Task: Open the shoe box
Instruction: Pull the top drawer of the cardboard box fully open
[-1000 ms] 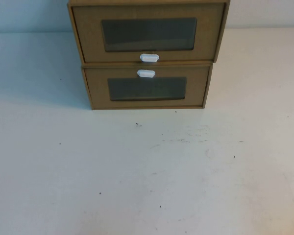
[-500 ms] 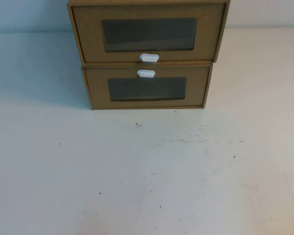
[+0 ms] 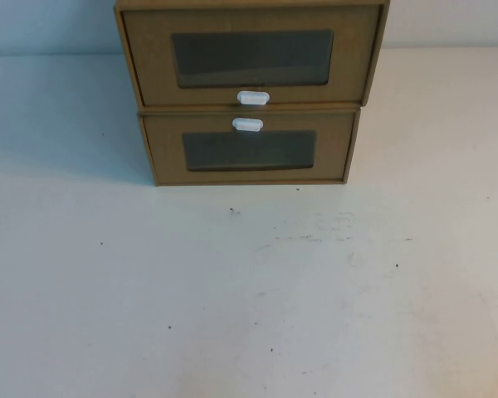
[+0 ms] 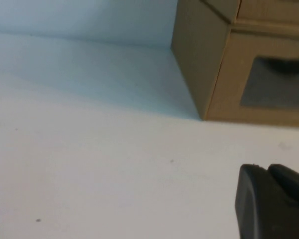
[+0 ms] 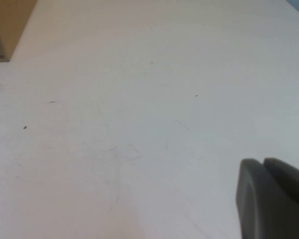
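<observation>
Two brown boxes are stacked at top centre of the high view on the white table (image 3: 249,290), the upper box (image 3: 249,58) on the lower box (image 3: 249,153), both shut, each with a white handle (image 3: 248,124) on its front. The left gripper (image 4: 266,172) is low over the table near the lower box's left front corner, fingers closed, empty. The right gripper (image 5: 263,167) is over bare table well apart from the boxes, fingers closed, empty.

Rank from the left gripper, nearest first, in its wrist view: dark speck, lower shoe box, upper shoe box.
1. dark speck, in front
2. lower shoe box, on table
3. upper shoe box, stacked above
Left gripper near-left; right gripper over table, off boxes.
</observation>
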Tool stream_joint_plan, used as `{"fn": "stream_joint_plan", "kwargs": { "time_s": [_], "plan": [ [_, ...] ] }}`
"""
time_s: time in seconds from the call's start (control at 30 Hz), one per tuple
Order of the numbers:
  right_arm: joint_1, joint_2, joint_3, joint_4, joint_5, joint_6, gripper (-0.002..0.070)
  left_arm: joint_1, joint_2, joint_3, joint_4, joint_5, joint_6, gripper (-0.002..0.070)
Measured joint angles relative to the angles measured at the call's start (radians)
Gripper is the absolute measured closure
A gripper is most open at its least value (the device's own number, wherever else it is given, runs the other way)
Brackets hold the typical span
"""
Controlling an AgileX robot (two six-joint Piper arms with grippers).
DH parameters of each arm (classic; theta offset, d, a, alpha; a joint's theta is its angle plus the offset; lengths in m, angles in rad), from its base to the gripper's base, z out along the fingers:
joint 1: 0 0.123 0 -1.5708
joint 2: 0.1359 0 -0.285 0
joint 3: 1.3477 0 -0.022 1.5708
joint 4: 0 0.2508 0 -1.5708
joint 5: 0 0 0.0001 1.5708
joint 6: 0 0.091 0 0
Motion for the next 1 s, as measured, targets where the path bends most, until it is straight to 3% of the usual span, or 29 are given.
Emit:
{"fn": "stream_joint_plan", "kwargs": {
  "time_s": [0.2,0.4,0.57,0.8,1.0],
  "plan": [
    [0.0,0.0,0.0,0.0,0.0,0.0,0.0691,0.0,0.0,0.0,-0.23,-0.094,-0.119,0.0679],
    [0.0,0.0,0.0,0.0,0.0,0.0,0.0691,0.0,0.0,0.0,-0.262,-0.157,-0.119,0.0679],
    [0.0,0.0,0.0,0.0,0.0,0.0,0.0691,0.0,0.022,-0.134,-0.271,0.028,-0.124,0.0679],
    [0.0,0.0,0.0,0.0,0.0,0.0,0.0691,0.0,0.349,-0.518,-0.269,0.391,0.077,0.0679],
    [0.0,0.0,0.0,0.0,0.0,0.0,0.0691,0.0,0.662,-0.798,-0.346,0.489,0.34,0.0679]
  ]
}}
